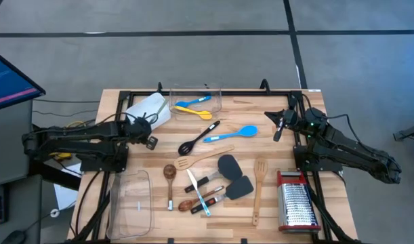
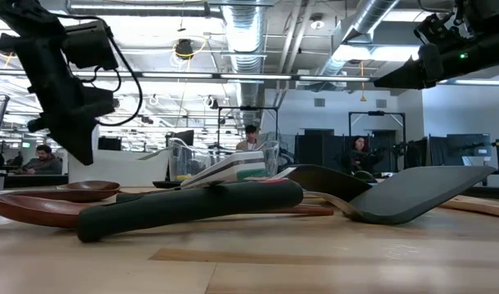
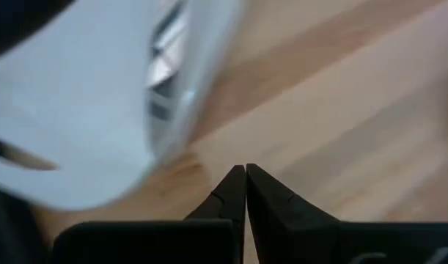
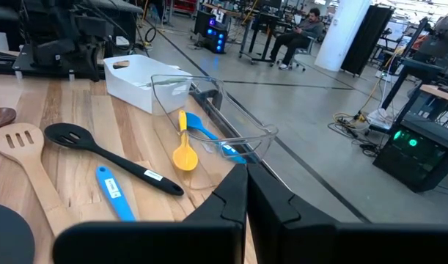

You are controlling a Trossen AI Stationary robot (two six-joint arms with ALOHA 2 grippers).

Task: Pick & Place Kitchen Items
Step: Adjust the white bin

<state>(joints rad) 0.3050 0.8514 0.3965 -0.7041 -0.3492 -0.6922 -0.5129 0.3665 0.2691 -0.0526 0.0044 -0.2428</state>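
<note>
Several kitchen items lie spread over the middle of the wooden table: a black slotted spoon [image 1: 198, 137], a blue spoon [image 1: 232, 133], wooden spoons and spatulas [image 1: 259, 190], and dark grey spatulas [image 1: 228, 165]. A yellow spoon [image 4: 185, 152] and a blue spoon [image 4: 207, 133] lie in a clear tub [image 1: 196, 100] at the far edge. My left gripper [image 1: 151, 141] is shut and points down at bare wood beside a white tray [image 1: 150, 108]. My right gripper [image 1: 279, 133] is shut and hangs in the air at the far right, holding nothing.
A second clear tub [image 1: 132, 202] stands at the near left. A steel box grater [image 1: 298, 200] with red trim lies at the near right. In the low view a dark grey spatula [image 2: 425, 192] fills the foreground. People sit in the room beyond the table.
</note>
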